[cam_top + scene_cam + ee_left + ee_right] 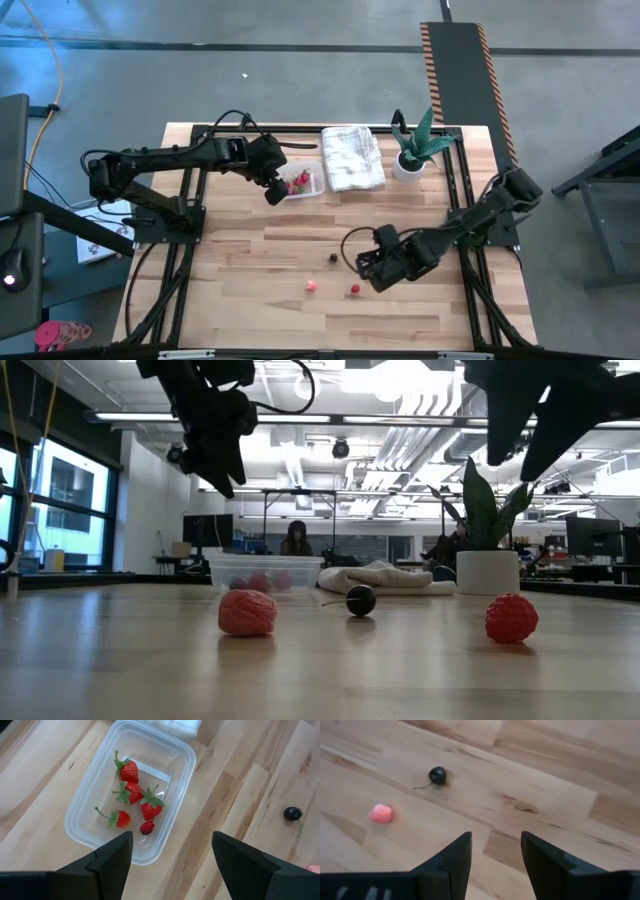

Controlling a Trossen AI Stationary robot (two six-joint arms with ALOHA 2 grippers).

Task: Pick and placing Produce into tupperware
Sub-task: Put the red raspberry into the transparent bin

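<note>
The clear tupperware [316, 190] stands on the table at the far middle and holds several red strawberries [133, 791]. My left gripper [275, 190] hangs open above the tub's left end, its fingers [114, 857] empty. Three produce pieces lie on the wood nearer the front: a dark cherry [333, 257], a pink berry [312, 285] and a red berry [355, 289]. My right gripper [375, 272] hovers open just right of the red berry, tilted down over bare wood [495, 850]. Its wrist view shows the cherry [438, 775] and the pink berry [381, 813] farther off.
A folded white towel [352, 157] lies right of the tub, and a green plant in a white pot [412, 152] stands at the far right. A black frame [195, 180] borders the tabletop. In the low view a person [296, 540] sits in the room behind.
</note>
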